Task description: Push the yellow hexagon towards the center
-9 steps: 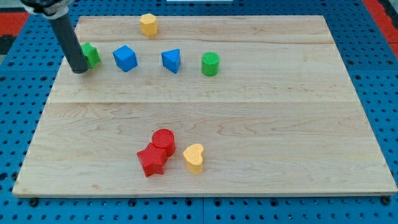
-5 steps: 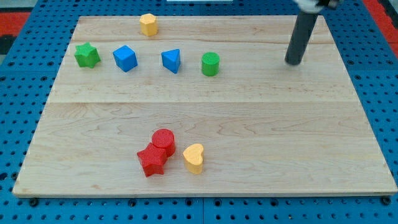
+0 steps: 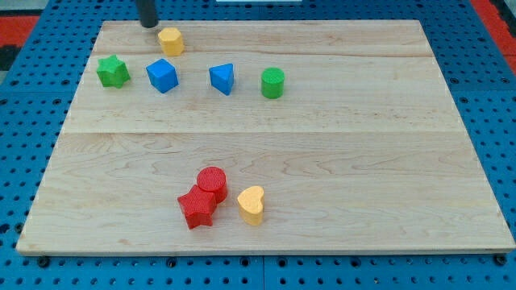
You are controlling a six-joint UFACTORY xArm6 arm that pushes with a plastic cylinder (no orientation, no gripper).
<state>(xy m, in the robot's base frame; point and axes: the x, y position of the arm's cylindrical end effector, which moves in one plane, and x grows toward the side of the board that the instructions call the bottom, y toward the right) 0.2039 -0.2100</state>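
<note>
The yellow hexagon point(image 3: 170, 40) sits near the board's top edge, left of middle. My tip point(image 3: 148, 25) is at the view's top, just up and left of the hexagon, close to it with a small gap showing. Below it in a row lie a green star point(image 3: 113, 71), a blue cube point(image 3: 162, 75), a blue triangular block point(image 3: 222, 78) and a green cylinder point(image 3: 272, 83).
A red cylinder point(image 3: 212, 182), a red star point(image 3: 197, 208) and a yellow heart point(image 3: 251, 204) cluster near the view's bottom, the two red blocks touching. The wooden board point(image 3: 363, 161) lies on a blue pegboard surface.
My tip went from the board's left side to its right, then to the top left. The yellow hexagon has shifted left and slightly down from its earlier spot.
</note>
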